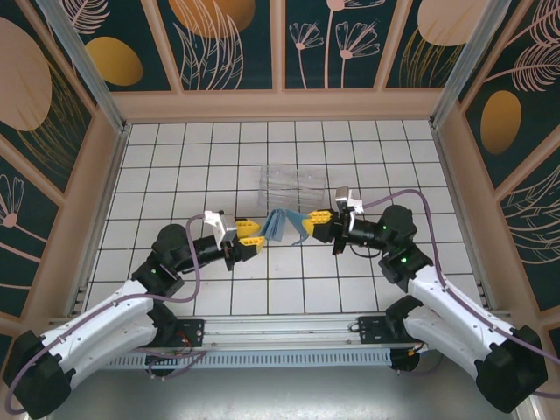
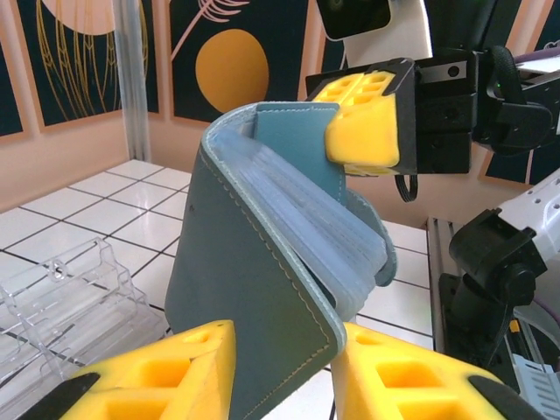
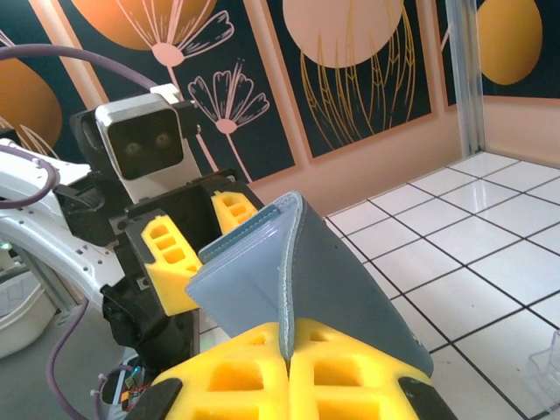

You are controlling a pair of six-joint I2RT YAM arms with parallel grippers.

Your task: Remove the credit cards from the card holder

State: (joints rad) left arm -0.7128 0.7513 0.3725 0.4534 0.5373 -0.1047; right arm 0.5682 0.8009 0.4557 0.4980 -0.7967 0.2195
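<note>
1. My left fingers (image 2: 210,350): set narrow, one yellow pad on each side of the lower edge of the holder (image 2: 254,289). Both pads are still closing on its teal cover, so I do not hold it there yet.

2. My right fingers (image 3: 302,354): closed tight, the pads almost meeting. A thin edge of the holder is pinched between them, with teal cover on one side and blue-grey lining on the other. In the left wrist view this grip sits at the holder's top.

3. Holder: held by my right fingers, with the left ones closing on it, above the middle of the table (image 1: 175,157), just ahead of both wrists. It stands on edge and is partly spread open. The stitched teal cover faces out, and a ridged stack of pale blue pockets shows inside the fold. Its bottom is well clear of the tiles.

4. Table: white tiles with dark grid lines.

5. Tray (image 1: 293,182): clear plastic with stepped tiers, lying on the table beyond the holder and apart from it.

6. Walls (image 1: 219,35): dark panels with orange discs and pale plant drawings, in beige frames, enclosing the far side and both flanks.
</note>
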